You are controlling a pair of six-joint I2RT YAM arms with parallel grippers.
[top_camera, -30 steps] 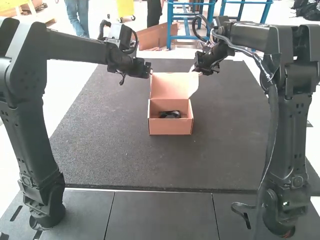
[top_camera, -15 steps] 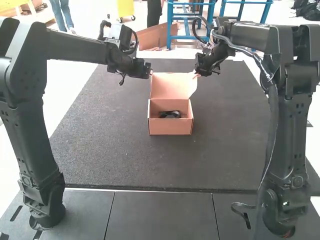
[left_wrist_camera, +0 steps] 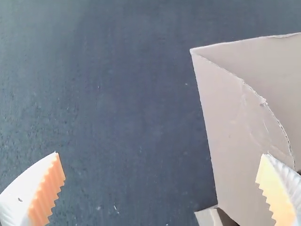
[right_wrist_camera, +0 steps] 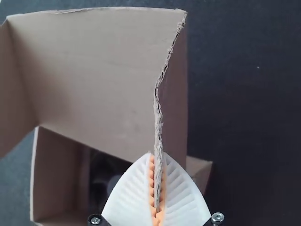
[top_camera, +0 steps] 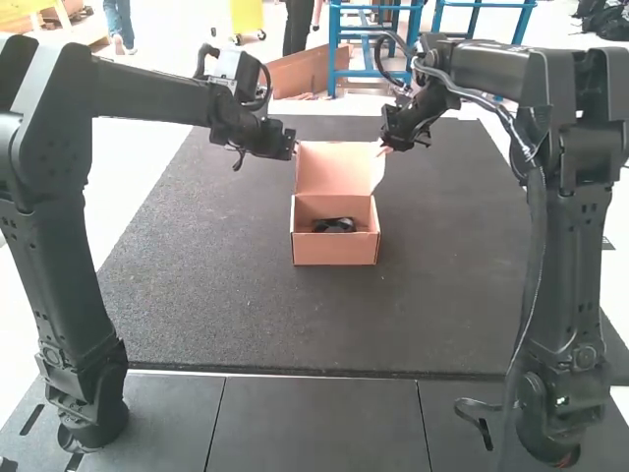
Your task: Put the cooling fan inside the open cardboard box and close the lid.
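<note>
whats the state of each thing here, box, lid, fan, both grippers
cardboard box: open, upright on the mat
lid: raised, standing up at the back of the box
cooling fan: lying inside the box
right gripper: fingers shut on the lid's side flap edge
left gripper: fingers open, at the lid's other side, holding nothing

We hold our left arm (top_camera: 138, 90) stretched forward from its post, and the left tool (top_camera: 286, 143) hangs above the surface with its ribbed fingers (left_wrist_camera: 44, 188) spread wide apart. Our right arm (top_camera: 491, 69) bends inward, wrist angled down, and the right tool (top_camera: 386, 147) is pinched tight on the edge of the lid flap (right_wrist_camera: 171, 94).
</note>
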